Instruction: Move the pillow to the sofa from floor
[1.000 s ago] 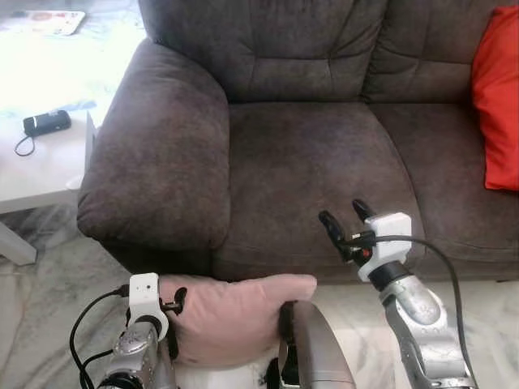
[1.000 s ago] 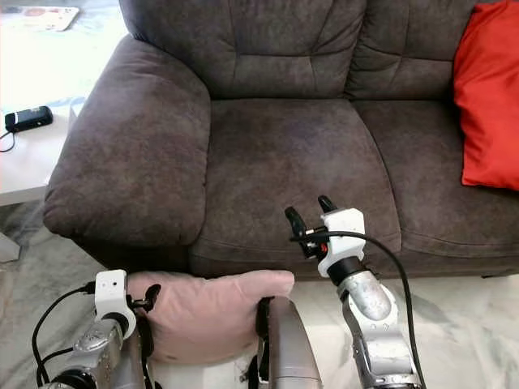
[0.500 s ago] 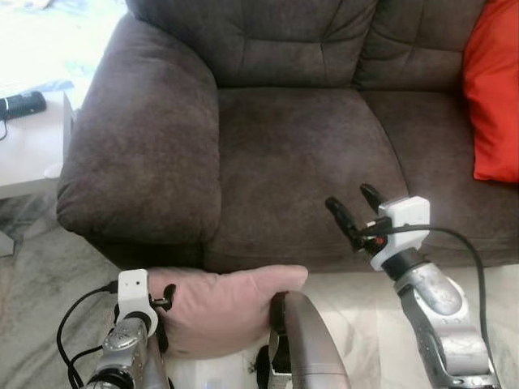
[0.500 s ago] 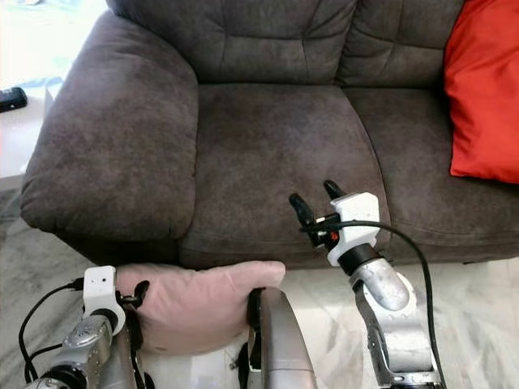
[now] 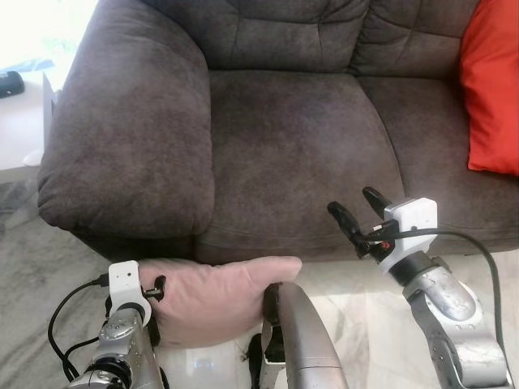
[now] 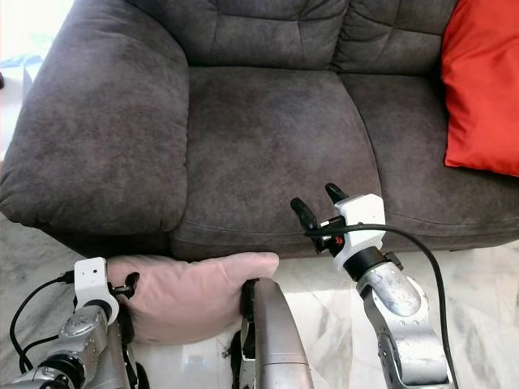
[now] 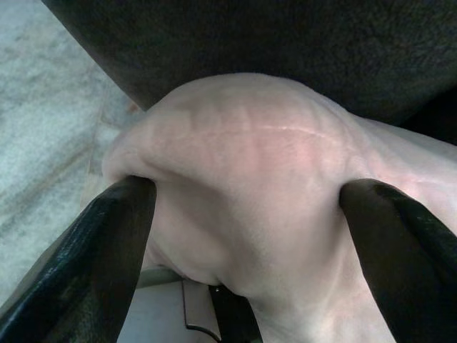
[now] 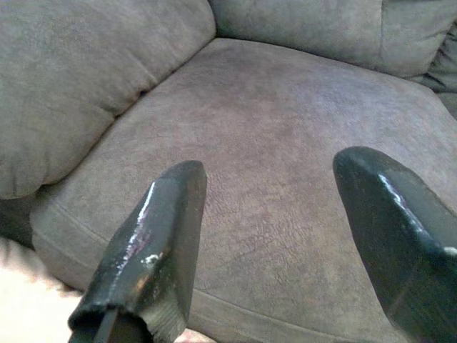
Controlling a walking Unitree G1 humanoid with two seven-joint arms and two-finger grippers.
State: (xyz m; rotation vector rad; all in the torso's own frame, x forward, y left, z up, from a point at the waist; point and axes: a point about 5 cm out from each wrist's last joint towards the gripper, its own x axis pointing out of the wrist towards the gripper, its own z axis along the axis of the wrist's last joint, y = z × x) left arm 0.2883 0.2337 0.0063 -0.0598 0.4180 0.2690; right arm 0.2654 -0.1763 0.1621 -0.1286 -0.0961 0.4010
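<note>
A pale pink pillow (image 5: 212,293) hangs low in front of the dark grey sofa (image 5: 292,138), below the seat's front edge and under the left armrest (image 5: 130,138). My left gripper (image 5: 154,301) is shut on the pillow's left end; in the left wrist view both black fingers (image 7: 107,250) press into the pillow (image 7: 250,164). The pillow's right end rests against a silver part of my body (image 5: 298,340). My right gripper (image 5: 358,207) is open and holds nothing, hovering just before the seat cushion's front edge (image 8: 285,128).
A red cushion (image 5: 491,89) leans on the sofa's right side. A white side table (image 5: 20,121) with a black device (image 5: 10,81) stands left of the armrest. Marbled floor (image 5: 357,284) runs along the sofa's front.
The whole picture has shifted as the camera moved closer to the sofa and further over the seat. My left gripper still holds the pillow, and the right gripper stays open.
</note>
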